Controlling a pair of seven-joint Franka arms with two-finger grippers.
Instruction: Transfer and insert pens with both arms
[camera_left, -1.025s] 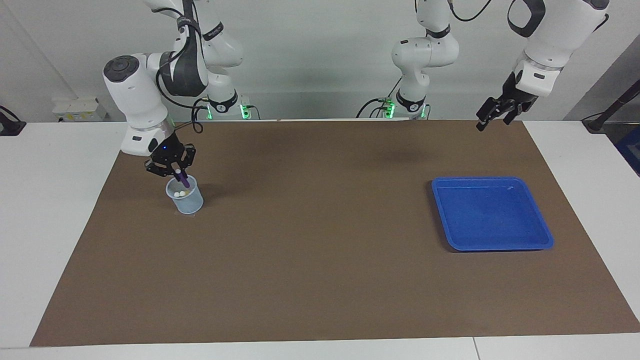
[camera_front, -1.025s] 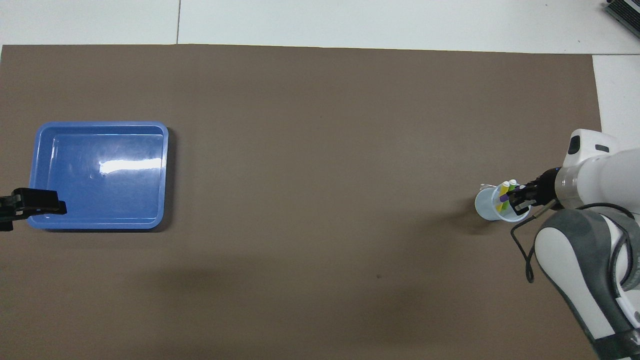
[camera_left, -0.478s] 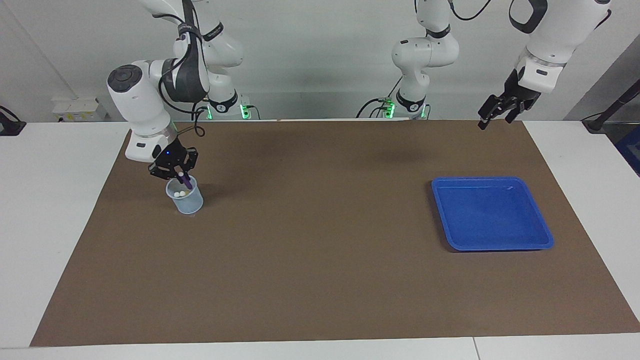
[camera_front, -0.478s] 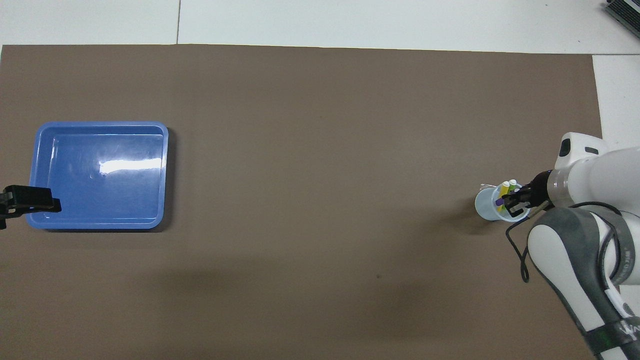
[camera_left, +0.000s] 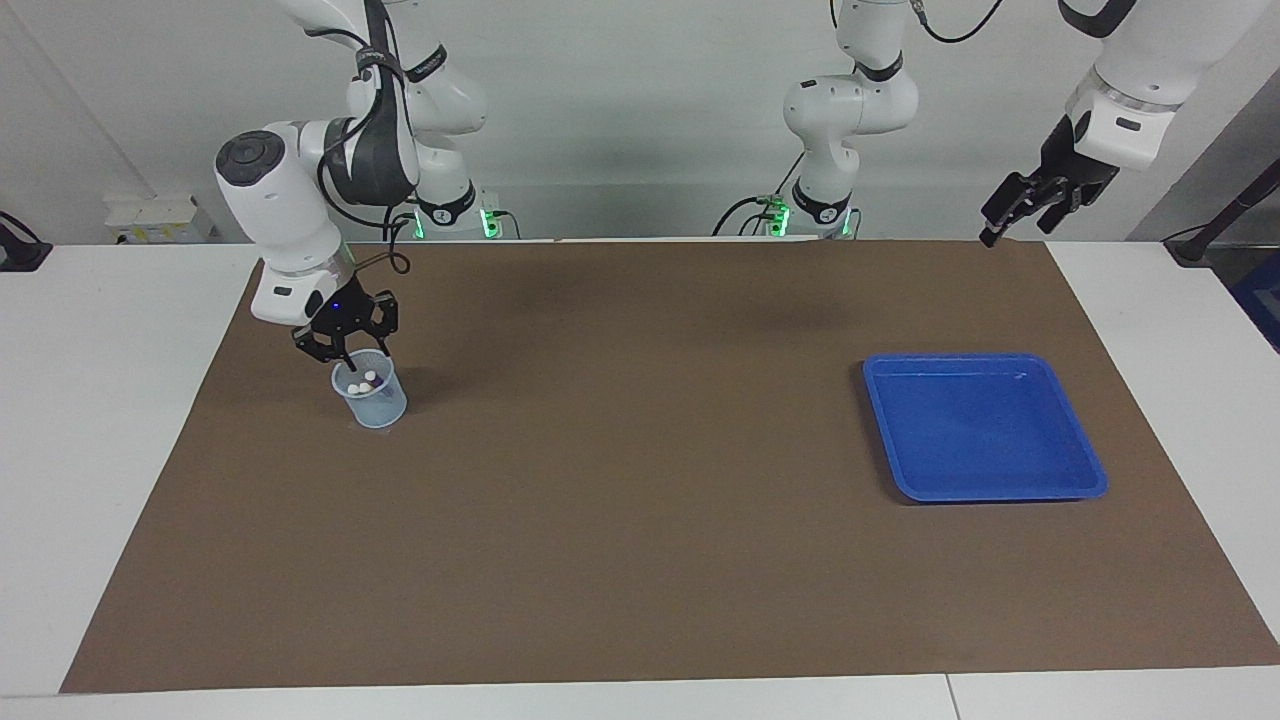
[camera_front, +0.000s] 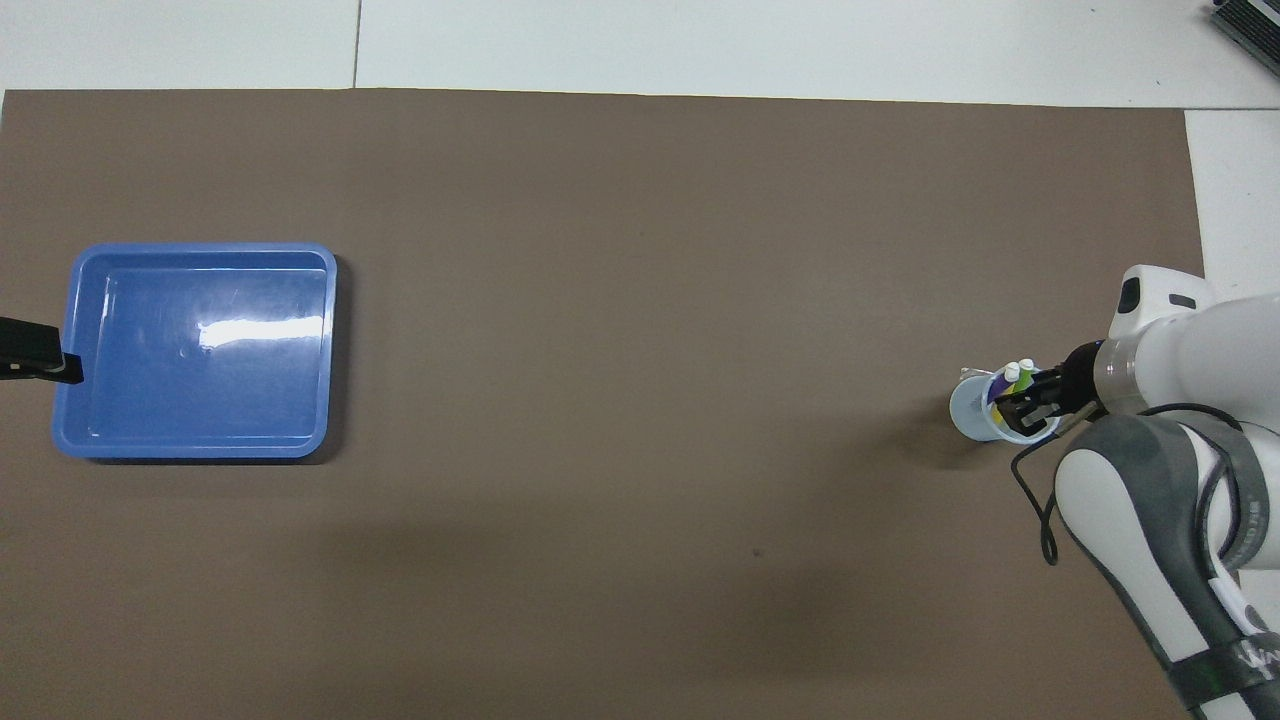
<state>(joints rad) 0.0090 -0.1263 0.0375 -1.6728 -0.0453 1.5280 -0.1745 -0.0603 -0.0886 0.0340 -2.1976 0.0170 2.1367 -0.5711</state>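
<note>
Right jaws apart over cup (camera_left: 371, 396); left's wide open; brown mat (camera_left: 640, 480), white table (camera_left: 110, 420).

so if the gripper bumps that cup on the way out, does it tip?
Possibly. The cup looks thin, translucent and light, and it is narrower at the base than at the rim. The pens stand up past its rim, which likely raises the weight. The right gripper sits just over the rim, so a sideways exit risks catching it; straight up looks safer.

The blue tray (camera_front: 330, 350) looks like glossy plastic, the brown mat (camera_front: 640, 300) matt, the cup (camera_left: 385, 405) translucent plastic.
</note>
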